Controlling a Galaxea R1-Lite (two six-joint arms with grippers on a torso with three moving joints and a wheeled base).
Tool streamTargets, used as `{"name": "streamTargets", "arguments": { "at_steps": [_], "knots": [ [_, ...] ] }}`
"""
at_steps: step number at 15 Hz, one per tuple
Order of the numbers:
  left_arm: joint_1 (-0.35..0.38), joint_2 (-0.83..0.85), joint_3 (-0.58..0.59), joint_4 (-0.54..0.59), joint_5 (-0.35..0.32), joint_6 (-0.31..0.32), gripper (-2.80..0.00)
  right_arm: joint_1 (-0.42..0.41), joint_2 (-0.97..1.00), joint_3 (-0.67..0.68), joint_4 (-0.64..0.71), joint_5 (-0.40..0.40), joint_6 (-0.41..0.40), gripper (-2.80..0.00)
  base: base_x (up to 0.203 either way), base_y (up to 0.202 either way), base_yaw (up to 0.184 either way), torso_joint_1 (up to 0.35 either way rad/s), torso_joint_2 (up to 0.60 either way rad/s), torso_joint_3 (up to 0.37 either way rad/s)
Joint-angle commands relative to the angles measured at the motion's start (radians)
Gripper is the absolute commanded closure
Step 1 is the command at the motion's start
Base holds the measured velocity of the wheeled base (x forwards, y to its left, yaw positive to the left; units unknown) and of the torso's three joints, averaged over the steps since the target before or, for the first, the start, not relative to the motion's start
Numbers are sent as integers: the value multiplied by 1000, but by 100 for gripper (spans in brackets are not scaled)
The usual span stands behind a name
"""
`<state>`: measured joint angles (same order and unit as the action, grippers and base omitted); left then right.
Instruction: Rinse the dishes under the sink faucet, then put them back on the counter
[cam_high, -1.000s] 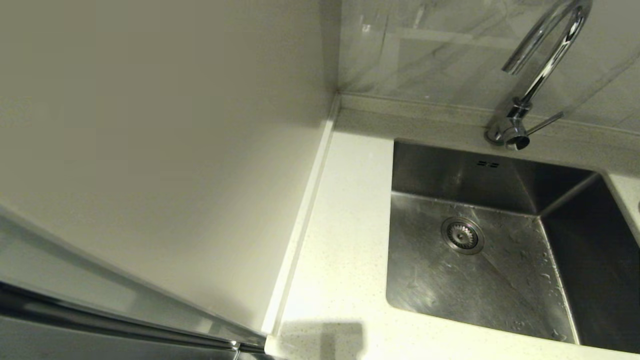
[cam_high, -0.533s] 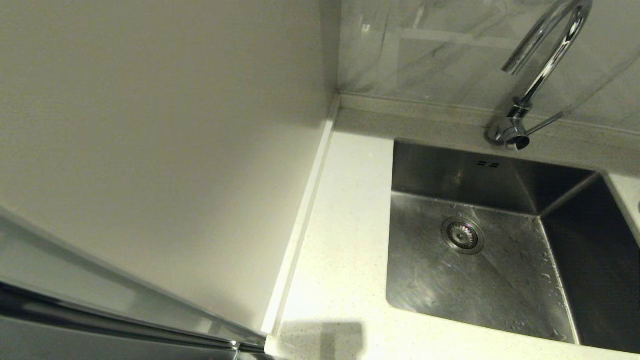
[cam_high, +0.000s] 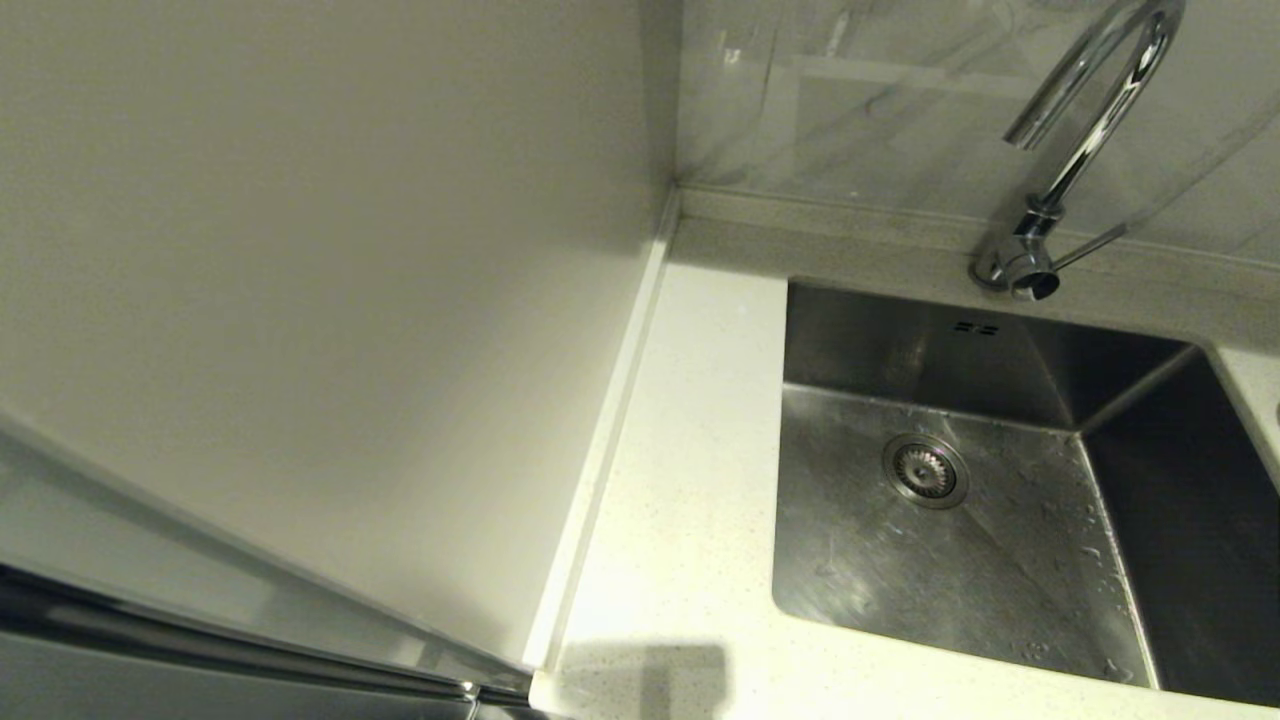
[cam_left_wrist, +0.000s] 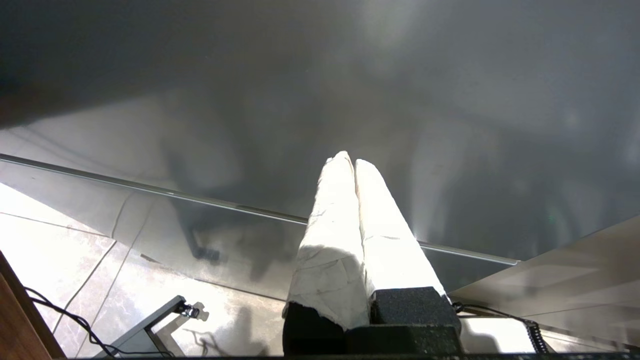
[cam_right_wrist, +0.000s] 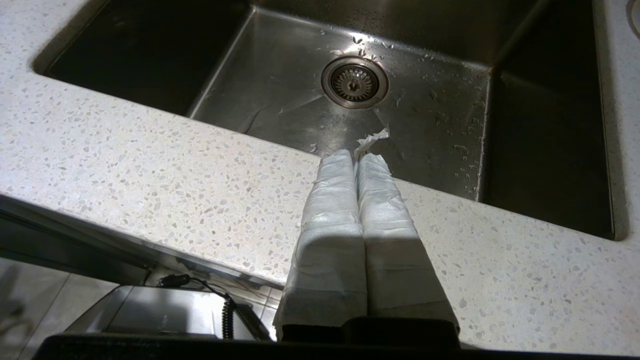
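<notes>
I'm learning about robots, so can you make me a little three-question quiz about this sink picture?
1. True or false: a dish lies in the sink.
2. The faucet is: A) running, B) dry, with no stream from it, C) missing.
3. Fill in: the right gripper hangs over the counter edge with its fingers ____.

Key:
1. False; only the drain and water drops show on its floor.
2. B.
3. Shut. The left gripper is shut too, parked low beside a cabinet front.
</notes>
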<state>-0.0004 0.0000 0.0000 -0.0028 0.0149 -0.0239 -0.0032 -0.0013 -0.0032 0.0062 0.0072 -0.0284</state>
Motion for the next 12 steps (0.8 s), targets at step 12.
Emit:
{"name": "streamTargets", "arguments": {
  "at_steps": [12],
  "knots": [
    [-1, -3, 0, 0, 2, -1, 0, 0, 1, 0, 0, 0, -1, 0, 0, 0, 0, 0, 0, 0]
  ]
}}
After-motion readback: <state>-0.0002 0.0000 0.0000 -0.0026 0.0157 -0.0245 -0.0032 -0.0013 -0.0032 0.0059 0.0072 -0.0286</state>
